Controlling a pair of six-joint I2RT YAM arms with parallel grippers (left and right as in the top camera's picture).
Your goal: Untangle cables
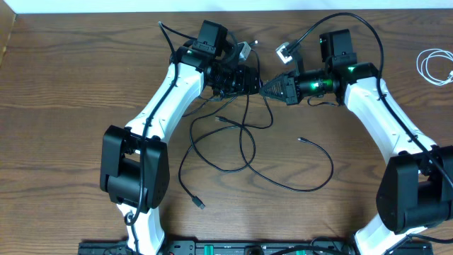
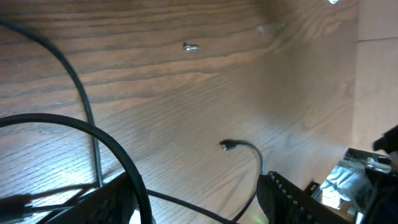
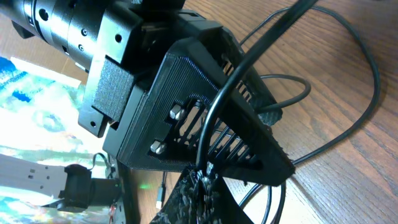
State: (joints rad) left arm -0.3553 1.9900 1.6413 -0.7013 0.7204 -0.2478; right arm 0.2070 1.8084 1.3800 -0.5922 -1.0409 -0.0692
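Inward both reach: left end effector (image 2: 198, 190) parted, right end effector (image 3: 202, 177) seemingly pinching black cable (image 3: 214, 112).

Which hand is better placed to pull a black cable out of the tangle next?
Right, probably: the right hand is shut on a black cable, while the left hand stands open, gripping nothing.

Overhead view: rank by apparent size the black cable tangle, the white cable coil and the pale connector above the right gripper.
1. black cable tangle, by far the widest spread.
2. white cable coil, reaching the frame's right edge.
3. pale connector, clearly smallest.
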